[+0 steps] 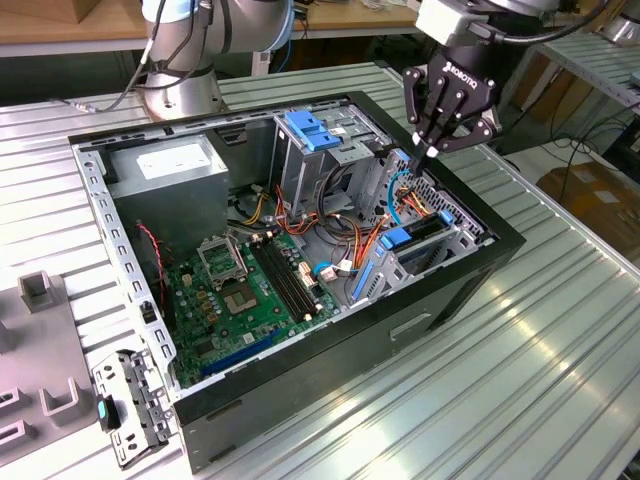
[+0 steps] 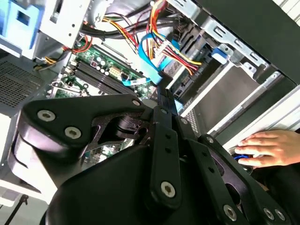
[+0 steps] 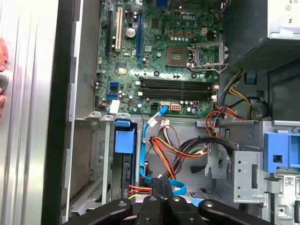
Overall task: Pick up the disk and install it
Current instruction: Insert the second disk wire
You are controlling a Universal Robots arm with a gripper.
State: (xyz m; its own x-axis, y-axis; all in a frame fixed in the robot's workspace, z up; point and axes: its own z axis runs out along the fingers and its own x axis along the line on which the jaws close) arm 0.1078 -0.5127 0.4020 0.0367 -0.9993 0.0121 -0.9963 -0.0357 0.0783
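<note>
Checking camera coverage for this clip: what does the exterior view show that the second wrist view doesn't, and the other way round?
Exterior view's own: the arm's base behind the case, grey fixtures at the exterior view's left, and a loose metal bracket beside them. Second wrist view's own: a hand just outside the case's wall. Shared: the shut gripper over the case's drive end, the green motherboard, and the coloured cables.

Silver-grey jointed arm (image 1: 185, 40), black hand (image 1: 432, 152) — screwed linkage fingers (image 2: 164, 154)
</note>
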